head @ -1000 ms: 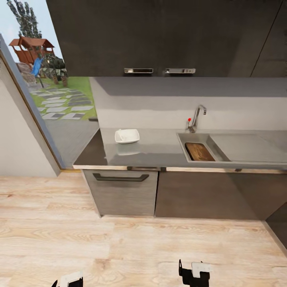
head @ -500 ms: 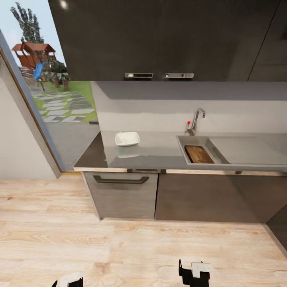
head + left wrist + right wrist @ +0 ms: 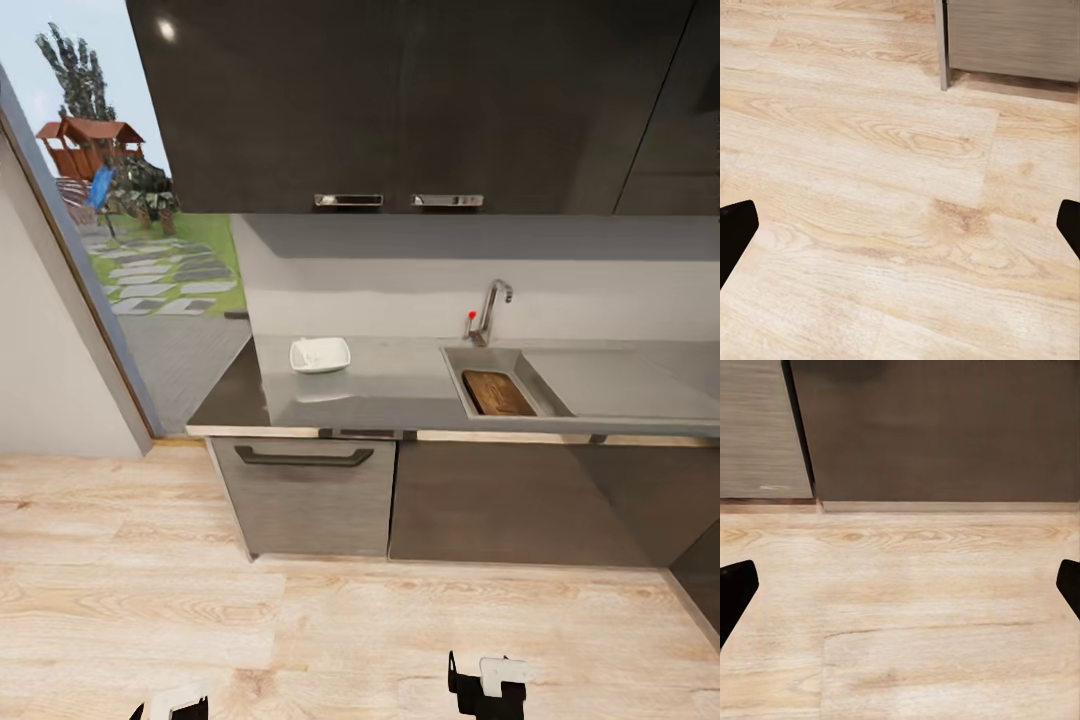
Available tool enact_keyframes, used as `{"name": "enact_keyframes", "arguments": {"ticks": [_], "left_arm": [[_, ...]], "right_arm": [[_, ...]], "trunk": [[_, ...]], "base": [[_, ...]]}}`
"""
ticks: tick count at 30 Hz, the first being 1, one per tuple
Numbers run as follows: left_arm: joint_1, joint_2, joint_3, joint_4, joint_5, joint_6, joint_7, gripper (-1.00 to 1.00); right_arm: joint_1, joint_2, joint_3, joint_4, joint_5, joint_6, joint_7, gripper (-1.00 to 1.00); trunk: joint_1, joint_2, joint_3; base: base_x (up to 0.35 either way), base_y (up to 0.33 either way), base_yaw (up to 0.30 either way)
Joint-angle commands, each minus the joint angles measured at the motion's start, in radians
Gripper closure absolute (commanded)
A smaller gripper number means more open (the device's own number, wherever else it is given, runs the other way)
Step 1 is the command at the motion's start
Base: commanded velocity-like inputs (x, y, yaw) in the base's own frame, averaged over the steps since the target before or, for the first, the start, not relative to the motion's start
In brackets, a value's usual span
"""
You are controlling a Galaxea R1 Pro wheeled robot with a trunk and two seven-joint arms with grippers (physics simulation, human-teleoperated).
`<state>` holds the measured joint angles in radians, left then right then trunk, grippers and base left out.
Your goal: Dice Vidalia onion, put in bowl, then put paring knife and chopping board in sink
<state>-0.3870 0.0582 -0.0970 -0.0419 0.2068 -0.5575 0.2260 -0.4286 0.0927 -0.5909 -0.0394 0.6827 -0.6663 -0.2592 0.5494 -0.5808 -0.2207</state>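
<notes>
The grey countertop (image 3: 400, 385) runs across the head view, well ahead of me. On its left part stands the white square bowl (image 3: 320, 354). The steel sink (image 3: 490, 358) is set in at the right, and the dark-brown chopping board (image 3: 497, 393) lies inside its basin. The Vidalia onion and the paring knife are out of view. My left gripper (image 3: 170, 705) (image 3: 900, 232) and right gripper (image 3: 490, 685) (image 3: 900, 592) hang low over the wooden floor, far short of the counter. Both are open with nothing between their fingers.
A curved chrome tap (image 3: 492, 308) with a red knob stands behind the sink, and a flat drainboard (image 3: 620, 380) lies to its right. Dark wall cabinets (image 3: 400, 100) hang above. A glass door (image 3: 150, 260) to a garden is at the left. Dark cabinet fronts (image 3: 500, 500) stand below.
The whole picture has shifted a little: the counter and cabinets look slightly lower and smaller, so the camera has moved. Both grippers hold the same pose.
</notes>
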Motion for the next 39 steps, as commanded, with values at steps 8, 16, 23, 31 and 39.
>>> {"name": "enact_keyframes", "arguments": {"ticks": [8, 16, 23, 31, 39], "left_arm": [[-0.001, 0.0, -0.009, 0.0, 0.006, -0.003, 0.004, -1.0], [0.0, -0.005, -0.009, 0.11, 0.009, 0.016, 0.007, -1.0], [0.024, 0.029, -0.007, 0.124, 0.011, 0.312, -0.004, -1.0], [0.08, 0.042, -0.007, 0.125, 0.013, 0.42, -0.06, -1.0], [0.117, 0.043, -0.006, 0.122, 0.014, 0.481, -0.06, -1.0]], "right_arm": [[-0.001, 0.0, -0.006, 0.0, 0.011, 0.001, -0.008, -1.0], [-0.001, 0.0, -0.005, 0.017, 0.01, 0.136, -0.013, -1.0], [0.078, -0.088, -0.006, 0.018, 0.0, 0.461, -0.002, -1.0], [0.271, -0.141, -0.006, 0.018, -0.001, 0.479, 0.119, -1.0], [0.292, -0.129, -0.004, 0.017, -0.001, 0.506, 0.153, -1.0]], "trunk": [[0.0, -0.001, 0.011], [0.0, -0.001, 0.014], [0.0, -0.001, 0.014], [0.0, -0.001, 0.014], [0.0, -0.001, 0.014]], "base": [[0.0, 0.0, 0.0], [0.0, 0.0, 0.0], [0.0, 0.0, 0.0], [0.0, 0.0, 0.0], [0.0, 0.0, 0.0]]}}
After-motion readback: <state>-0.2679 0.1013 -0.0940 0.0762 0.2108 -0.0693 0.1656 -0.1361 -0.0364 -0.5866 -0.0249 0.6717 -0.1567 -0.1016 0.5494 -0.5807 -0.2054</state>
